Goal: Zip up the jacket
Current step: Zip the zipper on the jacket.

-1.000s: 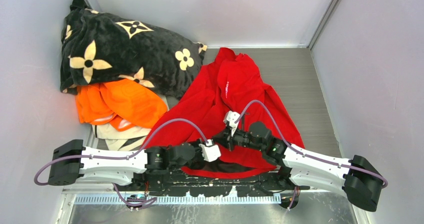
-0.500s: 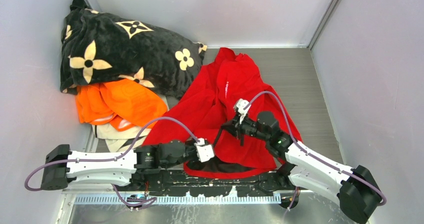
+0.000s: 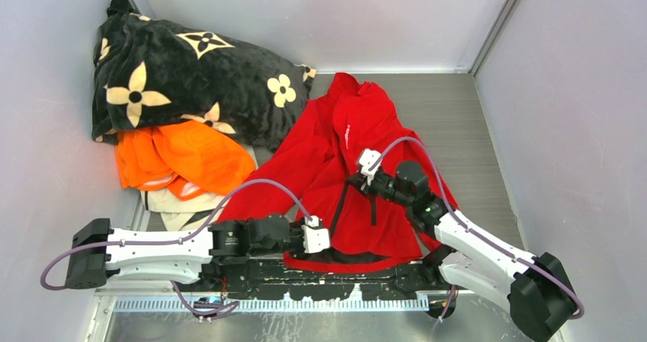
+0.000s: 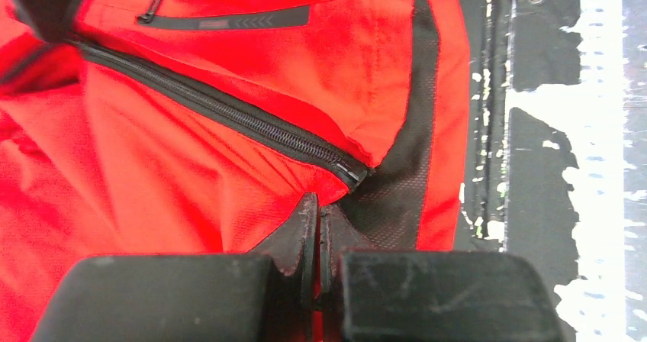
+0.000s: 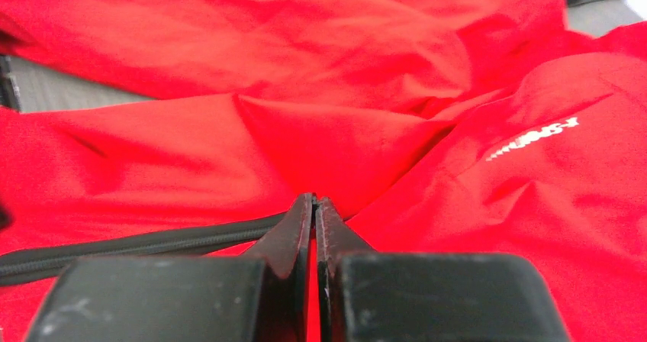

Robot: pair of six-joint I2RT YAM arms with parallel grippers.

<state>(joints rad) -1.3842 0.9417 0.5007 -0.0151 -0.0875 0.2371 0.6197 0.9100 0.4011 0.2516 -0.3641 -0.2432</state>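
Left gripper (image 4: 313, 204) and right gripper (image 5: 313, 203) clamp the jacket (image 3: 320, 159); its white logo (image 5: 532, 139) is illegible.

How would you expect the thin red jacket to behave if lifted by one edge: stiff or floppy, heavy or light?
Probably floppy: the thin red fabric jacket lies in soft creases. Likely light, since the cloth looks thin. Its black zip looks pulled straight, so it should follow any tug.
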